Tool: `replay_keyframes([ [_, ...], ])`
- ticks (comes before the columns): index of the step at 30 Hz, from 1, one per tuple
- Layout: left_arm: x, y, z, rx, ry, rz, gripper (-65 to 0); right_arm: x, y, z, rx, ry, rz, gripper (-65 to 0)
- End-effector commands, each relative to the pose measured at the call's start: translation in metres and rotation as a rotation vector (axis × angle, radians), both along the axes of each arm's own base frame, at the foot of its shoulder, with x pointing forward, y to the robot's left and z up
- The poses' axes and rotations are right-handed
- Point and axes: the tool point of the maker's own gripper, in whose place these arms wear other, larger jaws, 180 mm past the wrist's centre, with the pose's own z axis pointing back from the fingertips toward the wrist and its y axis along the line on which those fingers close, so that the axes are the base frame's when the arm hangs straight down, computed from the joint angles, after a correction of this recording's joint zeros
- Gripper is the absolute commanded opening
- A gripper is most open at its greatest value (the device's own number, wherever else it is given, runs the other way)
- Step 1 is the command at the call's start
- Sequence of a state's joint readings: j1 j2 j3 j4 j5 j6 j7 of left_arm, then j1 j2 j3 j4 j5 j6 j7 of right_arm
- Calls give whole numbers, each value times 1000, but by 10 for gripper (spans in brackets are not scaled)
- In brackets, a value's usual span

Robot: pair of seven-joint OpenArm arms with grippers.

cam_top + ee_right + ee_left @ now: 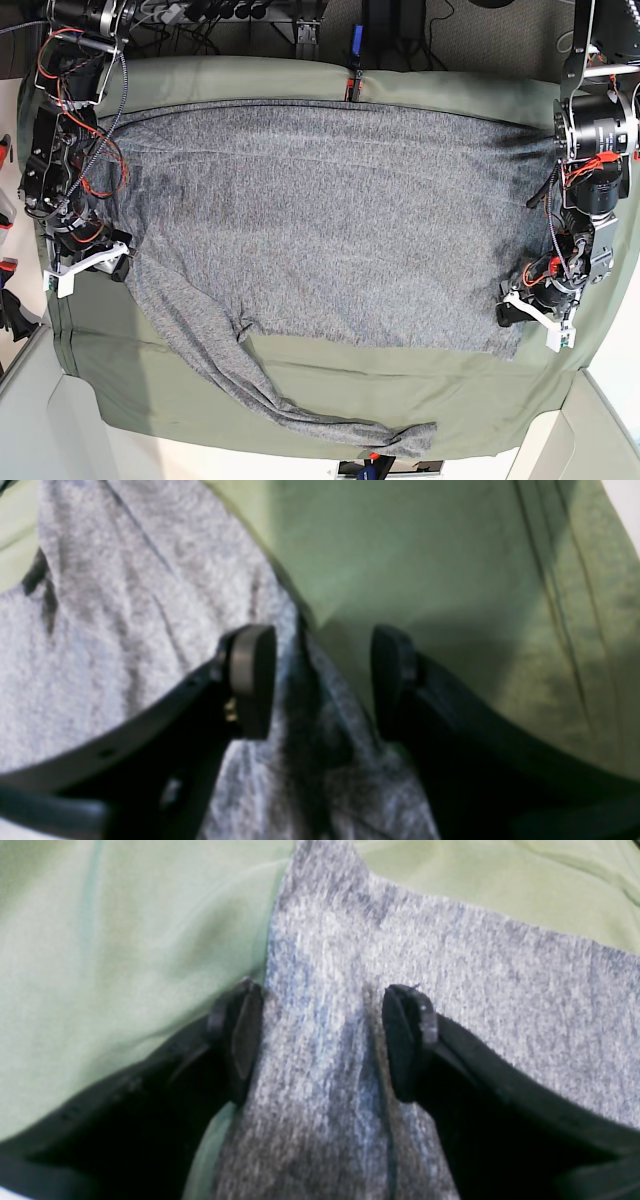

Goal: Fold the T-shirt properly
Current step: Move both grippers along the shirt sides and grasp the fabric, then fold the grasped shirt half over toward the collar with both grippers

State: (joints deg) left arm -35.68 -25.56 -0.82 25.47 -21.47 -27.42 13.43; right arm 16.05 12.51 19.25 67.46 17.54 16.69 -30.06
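The heather-grey T-shirt (320,230) lies spread wide on the olive-green cloth sheet (300,385), with one long part (330,420) trailing toward the front edge. My left gripper (522,312) is at the shirt's right front corner. In the left wrist view it (325,1037) is open, with its jaws astride a raised ridge of shirt (475,965) at the shirt's edge. My right gripper (100,262) is at the shirt's left edge. In the right wrist view it (320,680) is open, with the shirt's edge (125,605) between its jaws.
The green sheet (125,940) (450,555) covers the table out to its edges. A clamp (351,78) holds the sheet at the back middle. Cabling and arm bases (70,90) (595,130) stand at both back corners. Pale floor (40,410) shows beyond the front corners.
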Motion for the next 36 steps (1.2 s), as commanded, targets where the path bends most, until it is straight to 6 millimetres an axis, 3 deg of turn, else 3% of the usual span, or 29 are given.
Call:
replay_keyframes([
  [1, 9, 6, 15, 12, -27, -1, -247, 13, -6, 19, -11, -58, -7, -342],
  [9, 9, 6, 15, 12, -29, -1, -247, 13, 0, 1, 26, -40, 22, -342],
  [19, 7, 6, 13, 22, -21, -7, -254, 21, 34, -8, 94, -22, 126, -342],
  [25, 7, 6, 13, 22, -21, -7, -397, 20, 73, -20, 77, 11, 216, -342],
  [27, 7, 6, 13, 22, -22, -7, -470, 20, 80, -21, 80, 15, 223, -344],
  [29, 7, 6, 13, 23, -22, -7, -542, 19, 82, -23, 67, 21, 229, -381],
  [32, 8, 10, 15, 27, -34, -1, -626, 20, 78, -23, 37, 17, 229, -492],
  [35, 10, 19, 23, 40, -67, 12, -650, 24, 72, -19, -12, -18, 229, -650],
  [36, 10, 22, 26, 43, -78, 11, -650, 25, 70, -17, -23, -28, 227, -650],
])
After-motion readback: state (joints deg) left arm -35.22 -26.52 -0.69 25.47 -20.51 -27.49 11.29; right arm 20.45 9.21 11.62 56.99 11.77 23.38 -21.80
